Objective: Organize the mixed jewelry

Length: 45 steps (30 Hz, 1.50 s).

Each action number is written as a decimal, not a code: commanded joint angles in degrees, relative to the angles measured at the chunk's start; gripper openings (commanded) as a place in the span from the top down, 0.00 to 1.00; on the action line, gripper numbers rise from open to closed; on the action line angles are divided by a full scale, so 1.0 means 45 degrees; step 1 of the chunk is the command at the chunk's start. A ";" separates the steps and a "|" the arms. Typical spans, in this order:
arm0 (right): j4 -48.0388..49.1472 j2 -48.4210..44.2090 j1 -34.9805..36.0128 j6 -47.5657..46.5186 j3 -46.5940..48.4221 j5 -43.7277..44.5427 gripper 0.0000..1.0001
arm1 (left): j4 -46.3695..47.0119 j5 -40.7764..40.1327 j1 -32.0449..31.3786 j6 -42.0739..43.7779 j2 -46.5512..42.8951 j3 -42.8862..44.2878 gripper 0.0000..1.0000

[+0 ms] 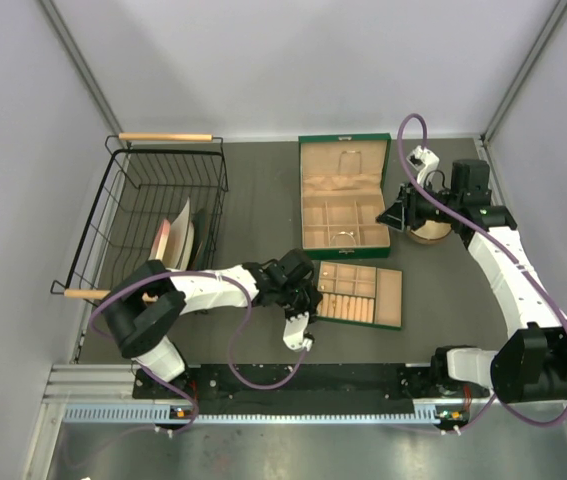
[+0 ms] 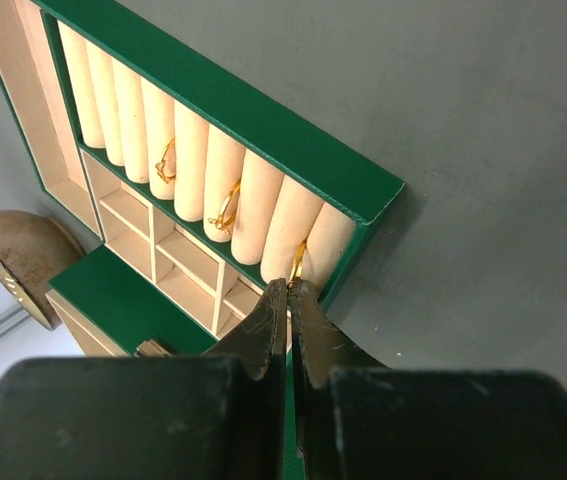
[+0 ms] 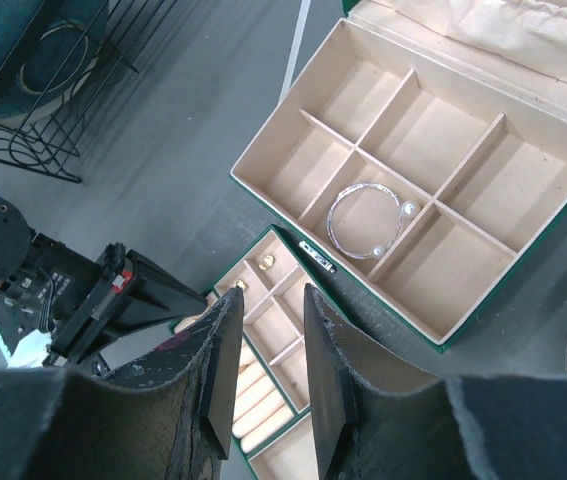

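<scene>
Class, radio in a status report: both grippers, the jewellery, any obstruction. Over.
Left gripper shut on thin gold ring at end slot of cream ring-roll tray. Right gripper open by green compartment box. Two more gold rings seated. No obstruction.

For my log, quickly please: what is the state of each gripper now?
Left gripper: shut on a gold ring.
Right gripper: open, holding nothing.

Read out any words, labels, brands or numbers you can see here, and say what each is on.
None readable.
The green hinged jewellery box, the tan ring-roll tray and the black wire basket show no print.
A red mark on the left arm's black housing is too small to read.
</scene>
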 commanded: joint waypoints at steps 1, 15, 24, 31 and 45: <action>0.0427 -0.0075 -0.0160 -0.0055 0.0045 -0.0290 0.69 | -0.0145 0.0423 0.0055 0.7982 -0.0191 -0.0457 1.00; 0.0427 -0.0017 -0.0433 -0.0035 0.0006 -0.0407 0.69 | -0.0535 -0.0319 -0.0218 0.8159 0.0317 -0.0321 1.00; 0.0427 -0.0036 -0.0550 -0.0035 -0.0052 -0.0524 0.69 | -0.0926 -0.0962 -0.0550 0.8140 0.0630 -0.0048 1.00; 0.0427 -0.0095 -0.0629 0.0004 -0.0111 -0.0661 0.69 | -0.1063 -0.1763 -0.0960 0.7984 0.0961 0.0206 1.00; 0.0427 -0.0212 -0.0648 0.0043 -0.0170 -0.0798 0.69 | -0.0849 -0.2252 -0.1254 0.7144 0.0903 0.0265 0.86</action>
